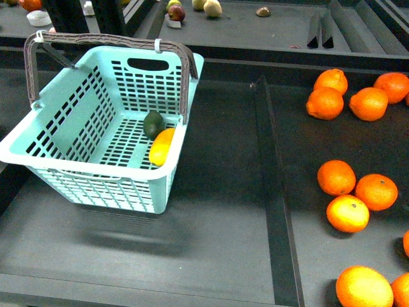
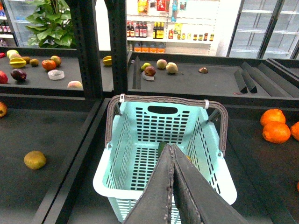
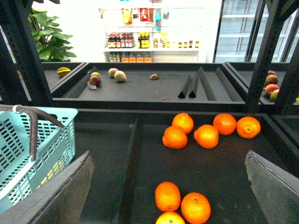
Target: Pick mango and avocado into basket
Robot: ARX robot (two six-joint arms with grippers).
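My basket (image 1: pixel 96 128) sits level on the dark desk (image 1: pixel 217 211), light and stiff, best taken by its brown handles (image 1: pixel 108 41). Inside it, against the right wall, the mango (image 1: pixel 161 147) touches the avocado (image 1: pixel 153 123); both look smooth, firm and rollable. Loose oranges (image 1: pixel 345 102) lie well apart to my right. My left pincer (image 2: pixel 173 186) is closed and empty above the basket; my right pincer (image 3: pixel 168 186) gapes wide, empty.

Glossy turquoise plastic basket (image 1: pixel 96 96); dull-skinned avocado (image 1: pixel 153 123), smooth mango (image 1: pixel 161 147).
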